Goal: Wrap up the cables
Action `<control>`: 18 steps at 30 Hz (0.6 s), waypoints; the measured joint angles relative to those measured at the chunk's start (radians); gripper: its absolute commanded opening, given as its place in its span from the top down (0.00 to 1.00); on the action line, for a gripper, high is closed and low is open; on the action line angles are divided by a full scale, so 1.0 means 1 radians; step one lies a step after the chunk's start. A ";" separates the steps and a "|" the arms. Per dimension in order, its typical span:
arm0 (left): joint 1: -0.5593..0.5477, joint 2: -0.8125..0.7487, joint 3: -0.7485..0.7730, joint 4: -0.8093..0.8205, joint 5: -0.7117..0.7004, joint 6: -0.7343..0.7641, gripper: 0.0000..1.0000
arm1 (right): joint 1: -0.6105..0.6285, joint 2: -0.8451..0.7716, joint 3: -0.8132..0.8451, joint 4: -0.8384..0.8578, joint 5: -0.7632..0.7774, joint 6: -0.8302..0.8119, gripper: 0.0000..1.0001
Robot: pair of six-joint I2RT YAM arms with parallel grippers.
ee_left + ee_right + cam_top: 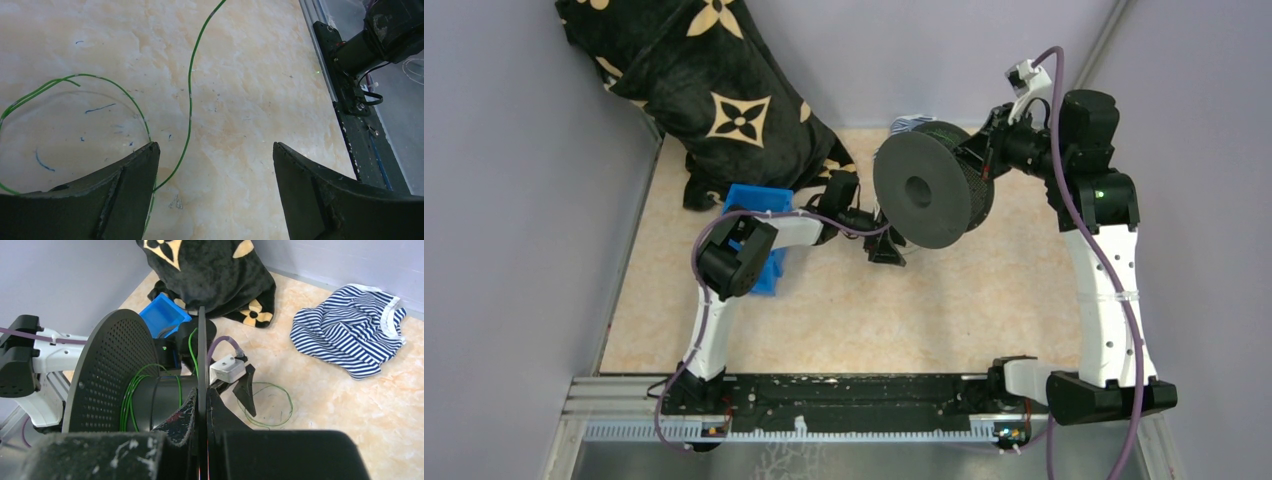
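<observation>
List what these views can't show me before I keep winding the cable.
- Left wrist view: the cable loop runs behind a finger of the left gripper and off the left edge; only one end shows.
- Right wrist view: the right gripper, shut on the spool rim, blocks the lower core; turns uncountable.
- Top view: the cable is too thin to see; the spool covers the table beneath.

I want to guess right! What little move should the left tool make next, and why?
Probably lower and close on the cable: the left tool hangs open over it, the strand lies loose on the table, and the right tool grips the spool.
</observation>
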 measured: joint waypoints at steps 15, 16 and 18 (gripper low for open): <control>-0.012 0.060 0.061 0.000 0.033 -0.004 0.73 | -0.005 0.000 0.005 0.000 -0.001 0.004 1.00; -0.013 0.060 0.054 0.000 0.036 -0.002 0.82 | -0.005 0.000 0.006 0.000 0.002 0.004 1.00; -0.013 0.059 0.030 -0.002 0.042 0.004 0.95 | -0.006 0.001 0.011 -0.003 0.010 0.004 1.00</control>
